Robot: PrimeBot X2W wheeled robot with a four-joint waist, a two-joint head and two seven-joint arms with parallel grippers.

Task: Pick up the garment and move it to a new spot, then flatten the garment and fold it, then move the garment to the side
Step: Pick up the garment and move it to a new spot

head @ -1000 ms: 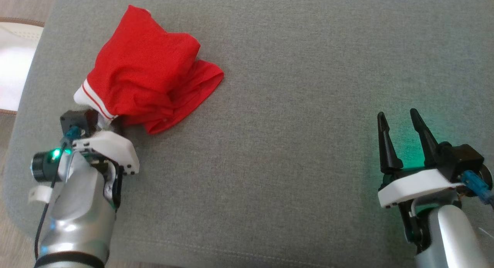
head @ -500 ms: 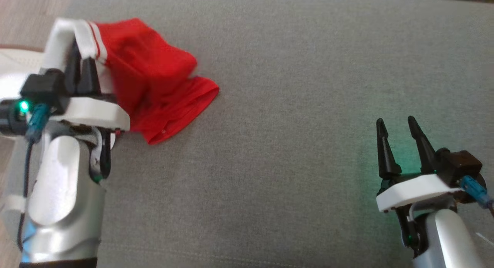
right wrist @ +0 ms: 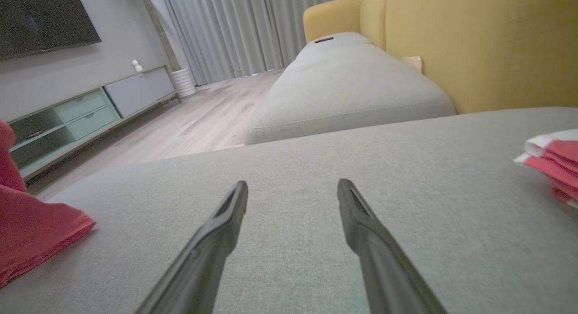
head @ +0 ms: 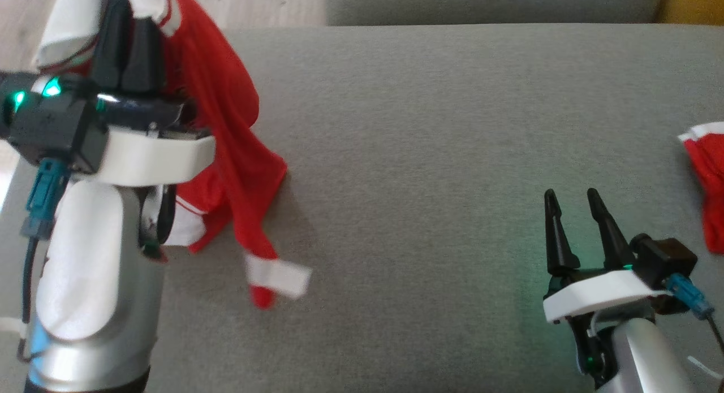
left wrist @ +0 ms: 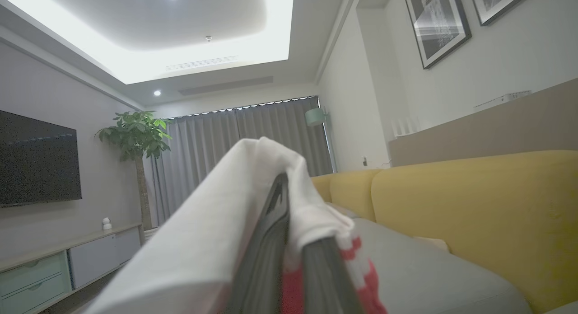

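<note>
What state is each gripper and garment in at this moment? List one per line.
left gripper: shut on the red garment.
right gripper: open, empty, above the grey cushion.
red garment: hanging bunched from the left gripper.
second red garment: lying on the cushion, untouched.

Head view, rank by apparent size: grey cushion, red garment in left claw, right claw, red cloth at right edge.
1. grey cushion
2. red garment, hanging from the shut left claw
3. right claw
4. red cloth at right edge; the frame crops the cloth.
</note>
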